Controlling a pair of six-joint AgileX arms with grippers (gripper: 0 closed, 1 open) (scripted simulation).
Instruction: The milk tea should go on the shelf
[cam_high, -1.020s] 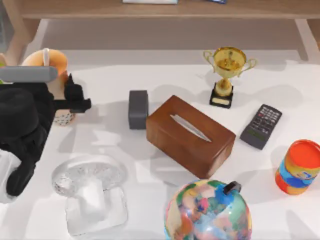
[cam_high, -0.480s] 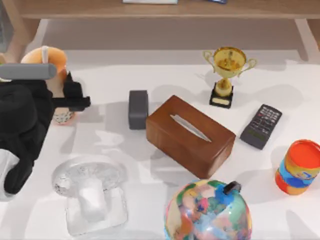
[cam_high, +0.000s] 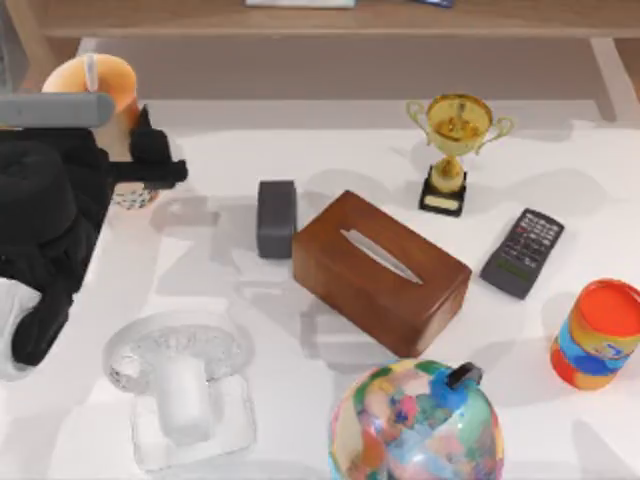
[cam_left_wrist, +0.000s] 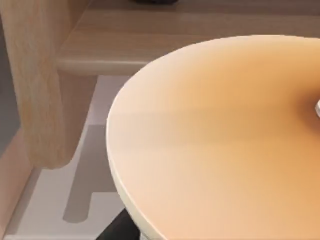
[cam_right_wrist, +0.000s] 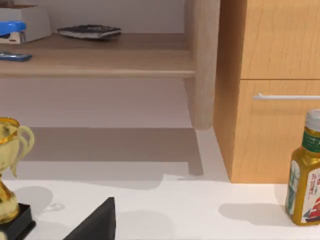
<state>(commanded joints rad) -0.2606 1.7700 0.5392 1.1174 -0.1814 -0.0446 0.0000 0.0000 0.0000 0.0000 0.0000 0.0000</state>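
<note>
Top view has the left gripper (cam_high: 140, 172) clamped on the milk tea (cam_high: 92, 80), lifted at the table's far left near the shelf (cam_high: 400, 18); grasp done; placing on the board remains, I judge

A white tabletop (cam_high: 300, 150) fills the room's foreground under even light that throws soft grey shadows across it. Beyond its far edge, a pale wall (cam_right_wrist: 125, 15) rises behind the furniture. To one side stands a light-brown wooden cabinet (cam_right_wrist: 280, 50), its front split by a horizontal seam and fitted with a slim metal handle (cam_right_wrist: 285, 96).
</note>
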